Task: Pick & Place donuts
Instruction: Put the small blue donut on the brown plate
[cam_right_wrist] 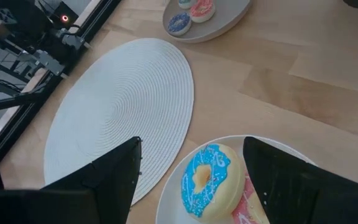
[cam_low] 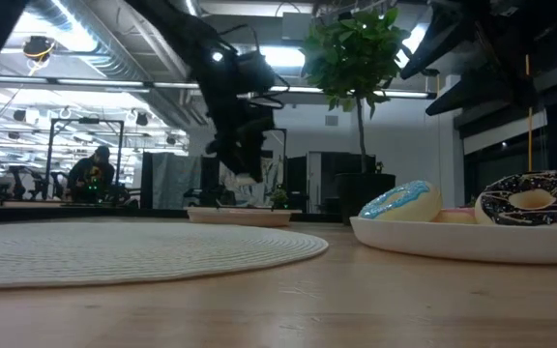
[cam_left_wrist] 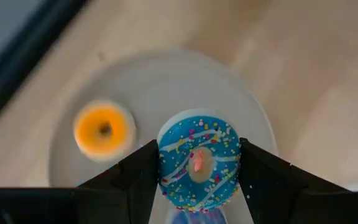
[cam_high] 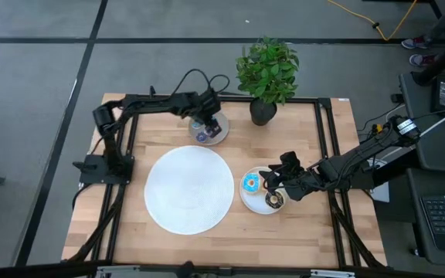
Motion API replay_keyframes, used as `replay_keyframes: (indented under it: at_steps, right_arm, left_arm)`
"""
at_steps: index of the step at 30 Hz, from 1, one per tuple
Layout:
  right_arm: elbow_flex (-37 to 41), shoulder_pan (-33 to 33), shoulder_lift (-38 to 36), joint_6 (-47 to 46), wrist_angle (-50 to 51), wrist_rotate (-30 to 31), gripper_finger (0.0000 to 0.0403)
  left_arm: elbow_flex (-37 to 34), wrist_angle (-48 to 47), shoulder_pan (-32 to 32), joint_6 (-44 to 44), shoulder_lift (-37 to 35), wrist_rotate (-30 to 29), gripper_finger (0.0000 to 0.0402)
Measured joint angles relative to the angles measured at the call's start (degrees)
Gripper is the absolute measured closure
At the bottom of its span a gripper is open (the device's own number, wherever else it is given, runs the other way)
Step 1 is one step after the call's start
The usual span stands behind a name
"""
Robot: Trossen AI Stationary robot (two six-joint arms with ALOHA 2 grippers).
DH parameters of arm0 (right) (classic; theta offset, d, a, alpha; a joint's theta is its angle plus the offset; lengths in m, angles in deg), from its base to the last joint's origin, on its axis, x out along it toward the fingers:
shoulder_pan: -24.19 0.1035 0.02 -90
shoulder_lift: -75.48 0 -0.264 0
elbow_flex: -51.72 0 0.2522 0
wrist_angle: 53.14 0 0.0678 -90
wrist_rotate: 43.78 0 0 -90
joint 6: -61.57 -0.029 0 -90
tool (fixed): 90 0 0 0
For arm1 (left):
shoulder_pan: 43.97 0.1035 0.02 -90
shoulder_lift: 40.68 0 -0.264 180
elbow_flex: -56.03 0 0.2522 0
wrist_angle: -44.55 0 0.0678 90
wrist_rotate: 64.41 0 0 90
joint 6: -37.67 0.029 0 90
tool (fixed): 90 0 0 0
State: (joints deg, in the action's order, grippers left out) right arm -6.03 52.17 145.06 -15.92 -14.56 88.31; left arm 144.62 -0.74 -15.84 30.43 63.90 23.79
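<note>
My left gripper (cam_high: pixel 205 117) hangs over the small grey plate (cam_high: pixel 218 131) near the table's far edge, shut on a tiny teal donut with sprinkles (cam_left_wrist: pixel 199 160). A tiny orange donut (cam_left_wrist: pixel 103 129) lies flat on that plate (cam_left_wrist: pixel 166 81); a dark blue one (cam_right_wrist: pixel 179 23) and a red-pink one (cam_right_wrist: pixel 201 9) lie there too. My right gripper (cam_high: pixel 278 181) is open above the white plate (cam_high: pixel 255 202), which carries the larger blue donut (cam_right_wrist: pixel 207 180), a pink one (cam_right_wrist: pixel 250 208) and the chocolate one (cam_low: pixel 535 198). Its fingers (cam_right_wrist: pixel 114 171) stand to either side of the blue donut, above it. My left gripper pinches the teal donut by two opposite sides of its outer rim (cam_left_wrist: pixel 164 163), one finger (cam_left_wrist: pixel 138 177) on each side. The fingers point down from above. The ring faces the wrist camera, its hole showing, and in the low view the gripper (cam_low: pixel 243 164) is above the plate (cam_low: pixel 240 216).
A large white woven disc (cam_high: pixel 189 189) lies in the table's middle left of the white plate. A potted plant (cam_high: pixel 266 73) stands at the far edge, right of the grey plate. Black frame rails run along the table's sides. A person sits far off in the room behind (cam_low: pixel 93 174).
</note>
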Motion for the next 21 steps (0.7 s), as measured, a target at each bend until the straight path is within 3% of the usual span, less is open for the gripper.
replay_keyframes:
  at_steps: [10,21]
  right_arm:
    - [0.0,0.0,0.0,0.0,-0.7,1.8,0.012]
    - [0.0,0.0,0.0,0.0,-0.6,1.9,0.012]
  left_arm:
    - [7.8,0.2,3.3,0.5,8.1,3.1,0.0204]
    - [8.0,-0.7,3.4,0.1,10.7,7.1,0.0167]
